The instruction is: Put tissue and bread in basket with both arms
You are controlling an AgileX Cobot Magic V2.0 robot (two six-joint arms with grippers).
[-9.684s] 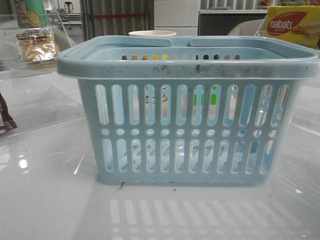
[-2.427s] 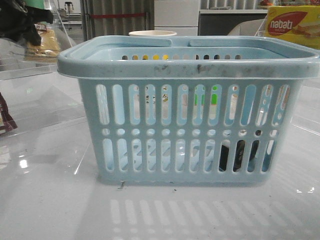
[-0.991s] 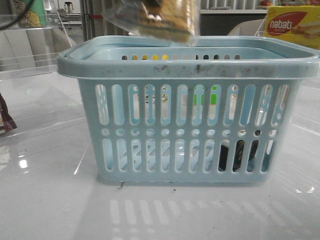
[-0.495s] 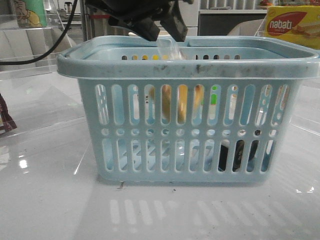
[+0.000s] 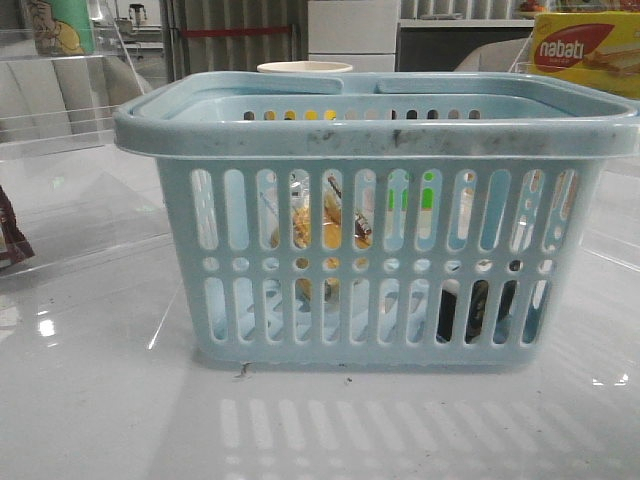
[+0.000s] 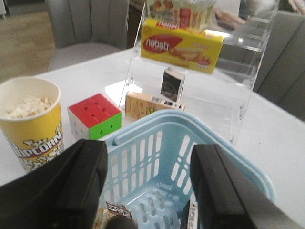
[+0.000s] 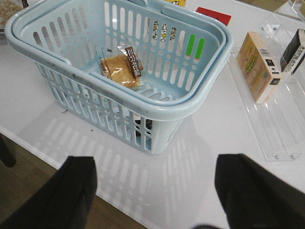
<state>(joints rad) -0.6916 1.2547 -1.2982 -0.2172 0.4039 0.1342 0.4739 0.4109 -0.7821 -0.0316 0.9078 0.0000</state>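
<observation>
The counter (image 7: 228, 138) carries everything, and on it stands the basket (image 5: 380, 135), with my two jobs apparently done inside it. The bread (image 7: 121, 68) lies in the basket, leaning toward the front wall as the front view shows it through the slots (tan behind the bars). The tissue (image 5: 478, 310) sits low in the right front corner, a dark shape behind the slots.

My left gripper (image 6: 147, 186) is drawn back clear of the basket with fingers spread and nothing between them. My right gripper (image 7: 152, 195) is drawn well back, off the counter's edge, fingers also spread and empty.

The risk now, as I judge it, is in bringing my left arm back in: my fingers are clear of the rim, but clipping it could shove or tip the basket.
</observation>
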